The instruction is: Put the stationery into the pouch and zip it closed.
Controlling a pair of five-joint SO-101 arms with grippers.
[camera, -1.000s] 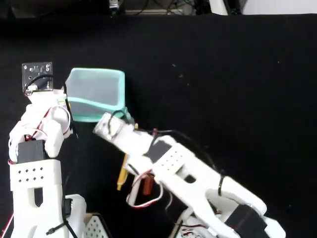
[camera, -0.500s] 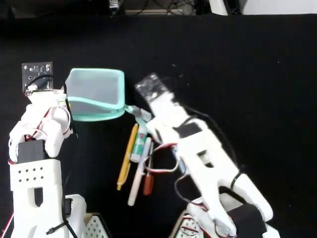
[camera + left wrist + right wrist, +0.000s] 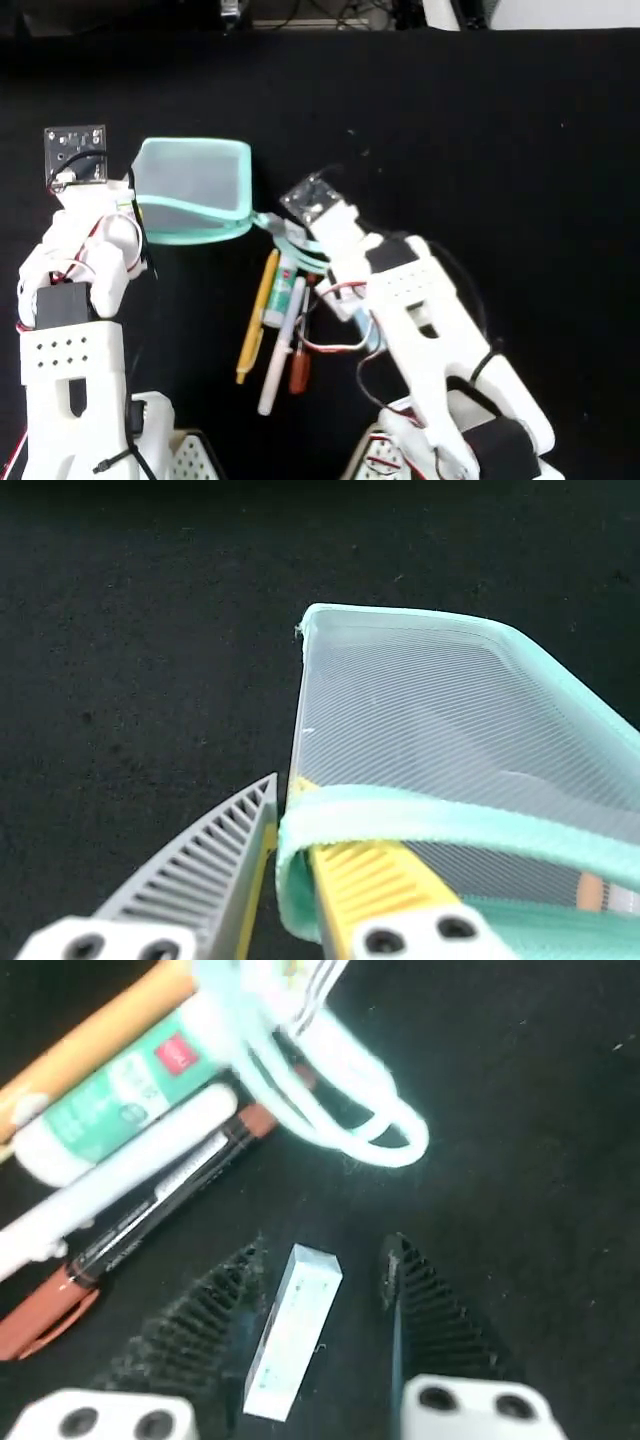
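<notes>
Looking at the soft see-through pouch [image 3: 190, 190] lying on the bench [image 3: 480, 150], being clamped at its teal rim by the left claw [image 3: 285, 800]. Spotting pens [image 3: 256, 318] and a glue stick [image 3: 283, 292] loose beside its mouth. Guessing light, stiff, slick for the small pale block [image 3: 293, 1330] inside the wide-open right claw [image 3: 325, 1250], so pinching its long sides.

**Mint, white and orange on black**

The pouch [image 3: 420, 730] is clear with fine diagonal ribbing and mint trim, and the table [image 3: 480, 130] is black. The pen [image 3: 258, 315] is orange. The glue stick [image 3: 110, 1100] is white with a green label. The marker [image 3: 120, 1175] is white, the second pen [image 3: 150, 1225] is black with brown ends, and the block [image 3: 293, 1330] is pale and translucent. The left gripper [image 3: 287, 792] has one grey and one yellow ribbed finger, and the right gripper [image 3: 322, 1252] has black ribbed fingers.
</notes>
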